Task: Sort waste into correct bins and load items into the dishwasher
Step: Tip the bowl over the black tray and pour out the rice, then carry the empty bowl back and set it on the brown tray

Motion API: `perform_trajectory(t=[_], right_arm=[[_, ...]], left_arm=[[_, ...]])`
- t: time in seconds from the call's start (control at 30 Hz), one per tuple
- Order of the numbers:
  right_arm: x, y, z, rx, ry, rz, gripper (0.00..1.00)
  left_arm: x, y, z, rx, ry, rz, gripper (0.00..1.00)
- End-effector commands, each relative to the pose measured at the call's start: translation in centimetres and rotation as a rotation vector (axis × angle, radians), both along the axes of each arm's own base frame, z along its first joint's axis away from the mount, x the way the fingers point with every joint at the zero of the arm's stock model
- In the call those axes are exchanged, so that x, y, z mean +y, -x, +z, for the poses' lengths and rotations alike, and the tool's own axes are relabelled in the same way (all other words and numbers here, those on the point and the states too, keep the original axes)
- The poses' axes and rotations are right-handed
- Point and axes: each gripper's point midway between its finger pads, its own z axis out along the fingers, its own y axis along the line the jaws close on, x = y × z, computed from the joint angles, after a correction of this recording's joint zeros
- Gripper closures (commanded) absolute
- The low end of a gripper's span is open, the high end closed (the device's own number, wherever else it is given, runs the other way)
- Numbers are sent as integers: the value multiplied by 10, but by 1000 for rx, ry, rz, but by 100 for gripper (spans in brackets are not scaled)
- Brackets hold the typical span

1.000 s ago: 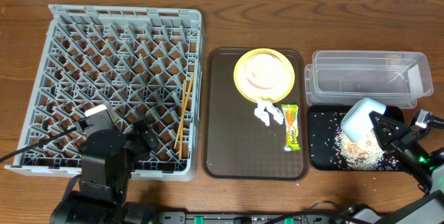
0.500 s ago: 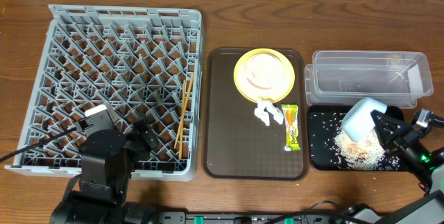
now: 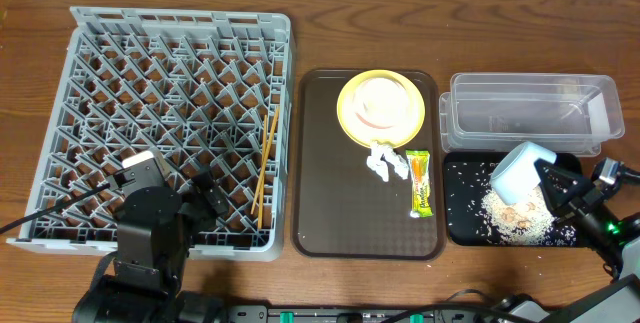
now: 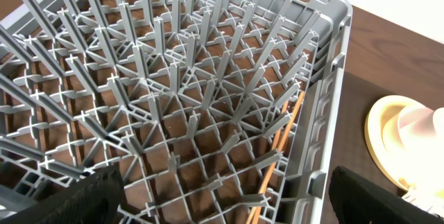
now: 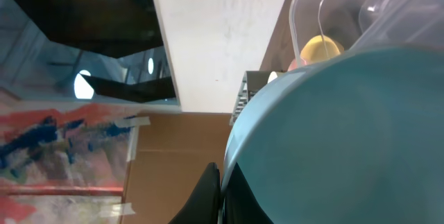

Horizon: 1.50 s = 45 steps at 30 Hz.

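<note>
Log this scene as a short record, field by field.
left end effector: open, empty, above the rack
right end effector: shut on bowl, which is tilted over the black tray
rice scraps: in black tray
chopsticks: in rack, near its right edge
brown tray: holds plate, napkin, wrapper
tub: looks empty
</note>
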Motion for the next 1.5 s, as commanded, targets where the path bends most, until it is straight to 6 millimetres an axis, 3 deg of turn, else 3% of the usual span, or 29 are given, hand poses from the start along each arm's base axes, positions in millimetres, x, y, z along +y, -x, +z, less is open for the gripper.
perform_trajectory(t=[0.0,0.37,0.57,0.77,0.93,1.1,1.27,1.47], right_arm=[[-2,1,8,-32,-23,-15,99],[1,0,13,-4,-60,0,99],[24,-14,19,65,116,135,99],[80,-17,38,72,384,359,99],[136,-3,45,29,557,545,99],[181,11,23,82,779,661,99],[235,31,4,3,1014,797,99],[285,43,-17,-54,1194,822,99]], left_arm=[[3,0,4,-12,-5,17,5],[3,0,4,-12,-5,17,5],[3,0,4,-13,-5,17,4],[3,0,4,-13,-5,17,5],[3,0,4,-12,-5,17,4],[3,0,4,-13,-5,17,5],[3,0,4,-13,-5,17,5],[3,0,4,-13,-5,17,5]])
